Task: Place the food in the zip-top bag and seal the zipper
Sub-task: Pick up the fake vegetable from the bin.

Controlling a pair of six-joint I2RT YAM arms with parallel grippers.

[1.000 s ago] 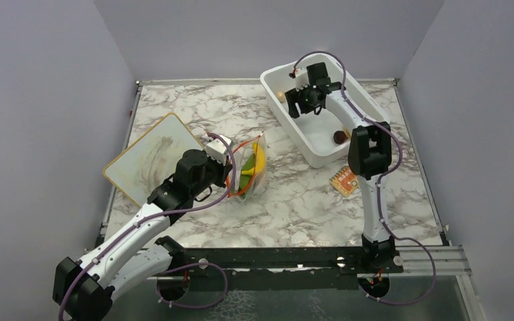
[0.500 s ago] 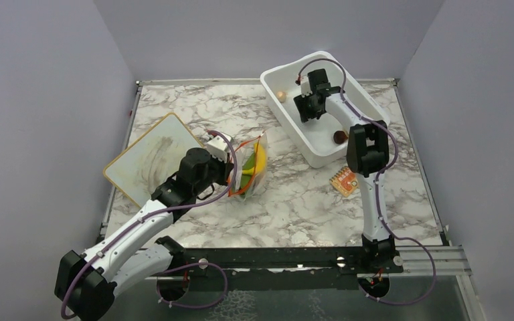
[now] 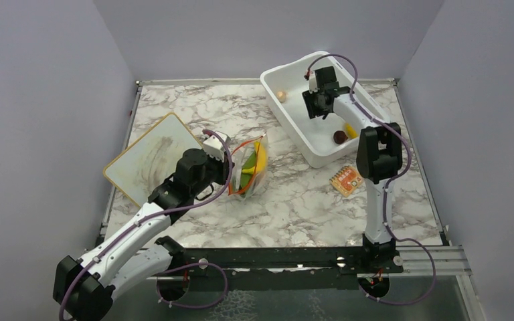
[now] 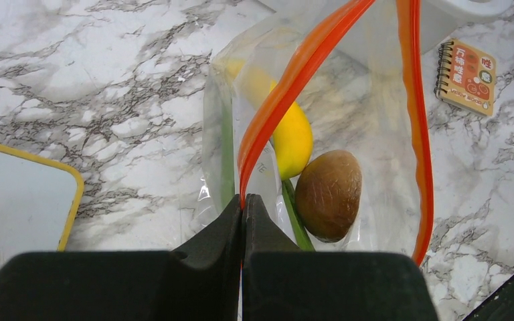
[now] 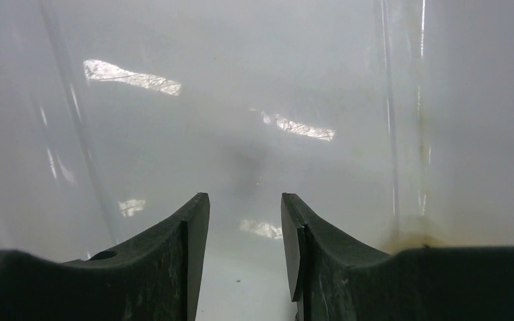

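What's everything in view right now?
zip-top bag: one, clear, table centre
zipper: one, red-orange, bag mouth
yellow fruit: one, yellow, in bag
green stalk: one, green, in bag
brown oval piece: one, brown, in bag
tub: one, white, far right
beige round piece: one, beige, in tub
dark piece: one, dark brown, in tub
yellow piece: one, yellow, in tub
notebook: one, orange, near tub
board: one, white, yellow-rimmed, left
left claw: one, black, shut on zipper
right claw: one, black, open, in tub

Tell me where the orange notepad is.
In the top view, the orange notepad lies right of centre, just in front of the white tub, beside the right arm.
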